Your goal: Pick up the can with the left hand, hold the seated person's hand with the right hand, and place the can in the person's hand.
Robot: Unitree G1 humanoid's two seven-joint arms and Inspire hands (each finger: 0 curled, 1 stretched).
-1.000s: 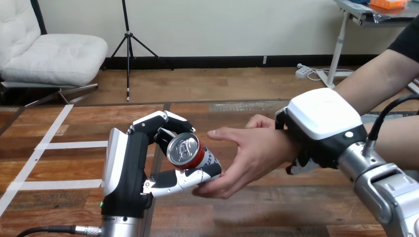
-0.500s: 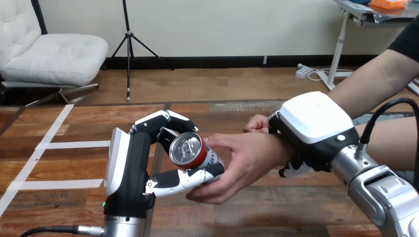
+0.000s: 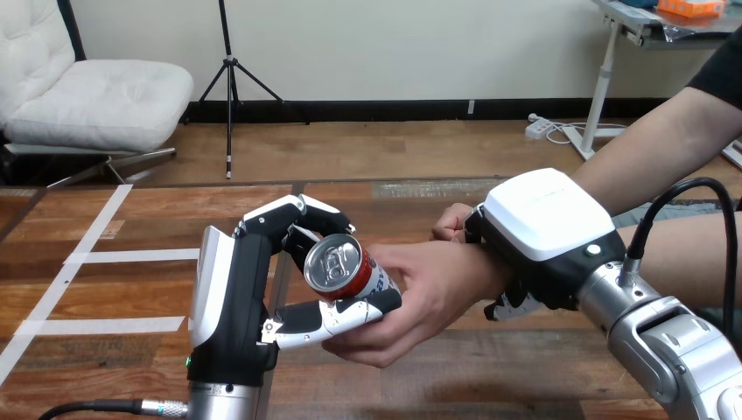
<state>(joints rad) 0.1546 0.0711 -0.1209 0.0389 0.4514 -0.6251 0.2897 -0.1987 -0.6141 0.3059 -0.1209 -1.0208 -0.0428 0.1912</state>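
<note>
A red can [image 3: 337, 265] with a silver top lies tilted in my left hand [image 3: 229, 297], above the wooden table [image 3: 490, 376]. Fingers curl over its far side and the thumb runs under it. The person's hand [image 3: 430, 287] reaches in from the right. Its fingers wrap the can's body from the right and below, so both hands are on the can. My right hand [image 3: 544, 226] sits on the person's wrist, white back shell up. Its dark fingers curl round the wrist's underside, and the thumb is low on the near side, under the wrist.
White tape strips [image 3: 87, 255] cross the table's left part. The person's forearm [image 3: 665, 149] stretches from the upper right toward the centre. A black cable [image 3: 700, 188] loops over my right forearm.
The person's hand, with my right hand on its wrist, has moved left to the can and its fingers have closed round it. My left hand shifted slightly right.
</note>
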